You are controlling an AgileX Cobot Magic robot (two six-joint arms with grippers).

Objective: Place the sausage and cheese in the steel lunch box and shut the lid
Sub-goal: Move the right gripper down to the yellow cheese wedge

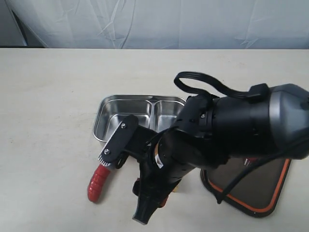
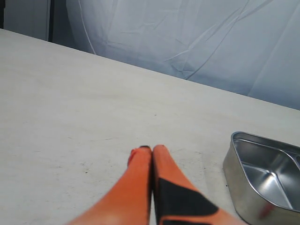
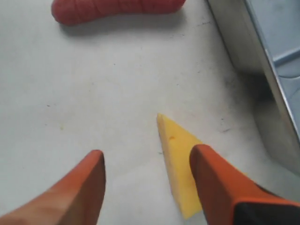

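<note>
- FOOD OUTSIDE THE BOX: The small red ribbed toy sausage [image 1: 98, 182], glossy and slightly curved, lies on the pale tabletop [image 1: 48, 96]. It sits outside the shiny two-compartment stainless-steel lunch box [image 1: 104, 118], just off its near left corner in the exterior view.
- The yellow-orange triangular wedge of toy cheese [image 3: 180, 159] lies flat on the tabletop between the orange fingers [image 3: 220, 187] of my right jaws. They stand partly open and grip nothing. One finger overlaps the wedge's edge, and I cannot tell whether it touches.
- My left jaws are closed, their orange fingers [image 2: 140, 183] pressed together on nothing, above the tabletop well away from the steel lunch box.
- The dark translucent rectangular lid [image 1: 263, 191], edged with an orange ring, lies on the tabletop to the right of the box, partly behind my black right arm [image 1: 231, 125].
- Only the right wrist view shows the cheese plainly; in the exterior view my arm covers nearly all of it.
- Only the exterior view shows the lid, and the larger compartment to the left of the smaller one.
</note>
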